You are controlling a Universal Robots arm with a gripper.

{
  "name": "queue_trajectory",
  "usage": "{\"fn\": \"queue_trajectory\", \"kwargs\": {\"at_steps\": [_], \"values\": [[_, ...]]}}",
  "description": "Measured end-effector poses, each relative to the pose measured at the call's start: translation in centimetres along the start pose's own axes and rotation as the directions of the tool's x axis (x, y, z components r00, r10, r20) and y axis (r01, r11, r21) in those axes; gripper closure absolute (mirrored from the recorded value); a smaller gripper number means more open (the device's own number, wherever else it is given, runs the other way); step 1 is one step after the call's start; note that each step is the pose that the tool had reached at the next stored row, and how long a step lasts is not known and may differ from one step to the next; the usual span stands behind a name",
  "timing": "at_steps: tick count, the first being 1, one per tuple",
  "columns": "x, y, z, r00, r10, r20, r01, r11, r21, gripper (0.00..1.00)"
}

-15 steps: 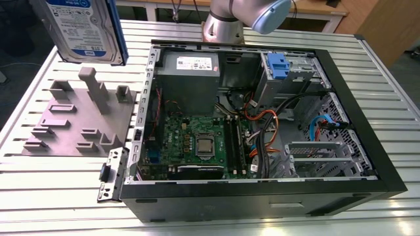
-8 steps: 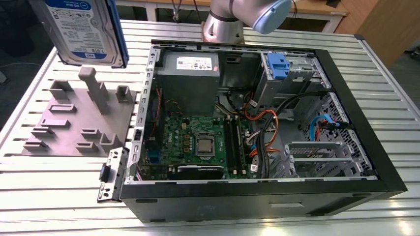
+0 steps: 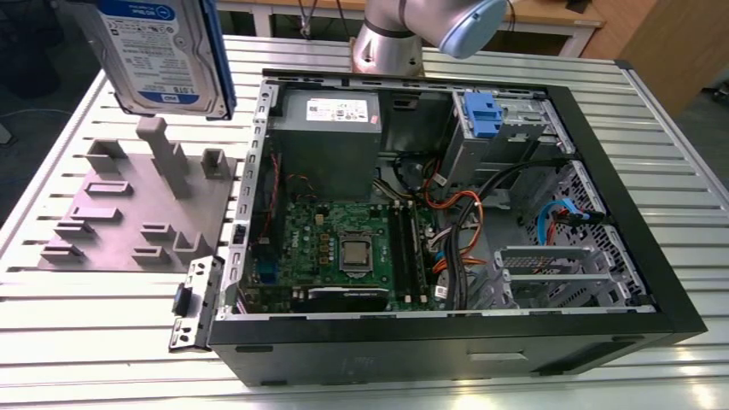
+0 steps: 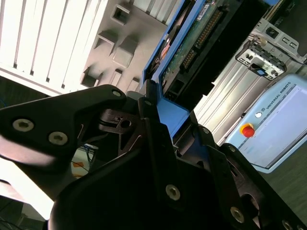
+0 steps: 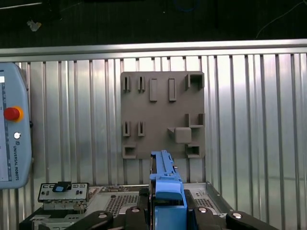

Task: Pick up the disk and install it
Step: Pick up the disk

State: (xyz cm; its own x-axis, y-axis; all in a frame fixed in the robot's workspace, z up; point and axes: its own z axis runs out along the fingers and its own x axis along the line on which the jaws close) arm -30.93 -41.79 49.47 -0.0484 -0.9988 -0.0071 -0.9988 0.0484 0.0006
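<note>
Jaws are clamped tight on the blue bracket of the disk (image 3: 160,55), holding it up in the air over the grey fixture plate (image 3: 125,205), which sits beside the open PC case (image 3: 456,346) on the slatted tabletop (image 3: 91,342).

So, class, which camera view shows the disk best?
The exterior view: the disk shows its labelled face to the camera. The second wrist view shows its circuit-board side; the first wrist view, its blue carrier edge-on.
</note>
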Motion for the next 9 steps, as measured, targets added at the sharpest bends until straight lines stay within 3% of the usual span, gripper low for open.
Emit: {"fn": "queue_trajectory", "kwargs": {"at_steps": [9], "values": [[-0.01,-0.19,0.01,1.0000,0.000,0.0000,0.000,1.0000,0.0000,0.64]]}}
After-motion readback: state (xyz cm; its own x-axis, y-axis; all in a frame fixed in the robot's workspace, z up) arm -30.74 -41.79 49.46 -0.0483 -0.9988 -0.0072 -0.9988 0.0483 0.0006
